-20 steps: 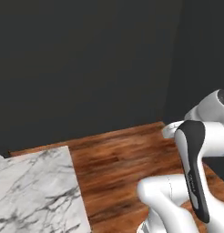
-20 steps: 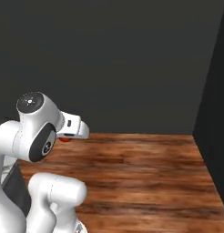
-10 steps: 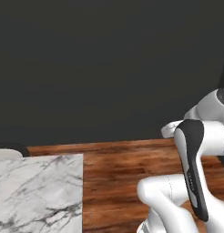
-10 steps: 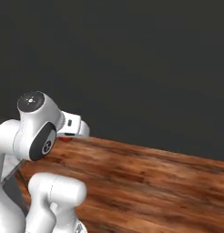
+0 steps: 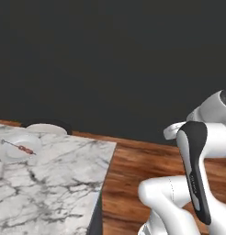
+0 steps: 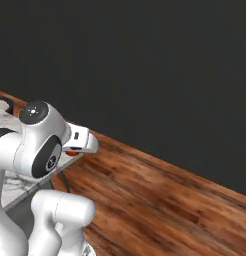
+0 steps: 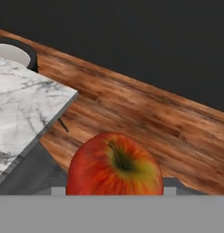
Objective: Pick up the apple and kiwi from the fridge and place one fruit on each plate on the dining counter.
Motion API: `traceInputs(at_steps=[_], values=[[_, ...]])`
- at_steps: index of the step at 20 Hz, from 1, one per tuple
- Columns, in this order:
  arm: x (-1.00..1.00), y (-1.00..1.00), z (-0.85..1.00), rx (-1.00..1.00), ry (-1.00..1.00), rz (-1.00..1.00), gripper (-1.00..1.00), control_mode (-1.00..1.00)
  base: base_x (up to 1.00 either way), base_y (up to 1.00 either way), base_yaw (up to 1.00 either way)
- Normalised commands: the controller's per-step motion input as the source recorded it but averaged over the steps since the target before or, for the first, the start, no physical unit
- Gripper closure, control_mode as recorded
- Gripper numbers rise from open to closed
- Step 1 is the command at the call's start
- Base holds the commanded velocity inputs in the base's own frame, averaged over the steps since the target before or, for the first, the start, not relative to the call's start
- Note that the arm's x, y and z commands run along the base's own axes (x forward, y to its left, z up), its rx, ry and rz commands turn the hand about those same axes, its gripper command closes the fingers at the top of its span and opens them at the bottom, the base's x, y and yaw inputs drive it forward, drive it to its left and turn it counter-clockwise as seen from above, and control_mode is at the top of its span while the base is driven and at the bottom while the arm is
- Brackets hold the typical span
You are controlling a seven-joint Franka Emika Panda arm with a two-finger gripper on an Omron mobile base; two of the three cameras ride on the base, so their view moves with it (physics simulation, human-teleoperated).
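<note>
The views had swung since the earlier pictures, bringing more of the marble bench [image 5: 50,179] into sight, with a white plate [image 5: 22,147] on it. The end effector [image 7: 114,193] gripped the glossy red apple [image 7: 114,170] beside the bench's corner.

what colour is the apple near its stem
Yellow-green around the stem, red elsewhere on the apple. It shows best in the hand view.
</note>
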Motion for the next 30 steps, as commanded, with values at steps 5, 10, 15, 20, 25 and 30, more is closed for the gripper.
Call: traceInputs(at_steps=[5,10,15,20,25,30], values=[[0.00,0.00,0.00,0.00,0.00,0.00,1.00,1.00,0.14,-0.14,0.55],[0.00,0.00,0.00,0.00,0.00,0.00,1.00,1.00,0.27,-0.31,0.52],[0.00,0.00,0.00,0.00,0.00,0.00,1.00,1.00,0.29,-0.34,0.51],[0.00,0.00,0.00,0.00,0.00,0.00,1.00,1.00,0.23,-0.46,0.51],[0.00,0.00,0.00,0.00,0.00,0.00,1.00,1.00,0.07,-0.57,0.48],[0.00,0.00,0.00,0.00,0.00,0.00,1.00,1.00,0.00,-0.56,0.48]])
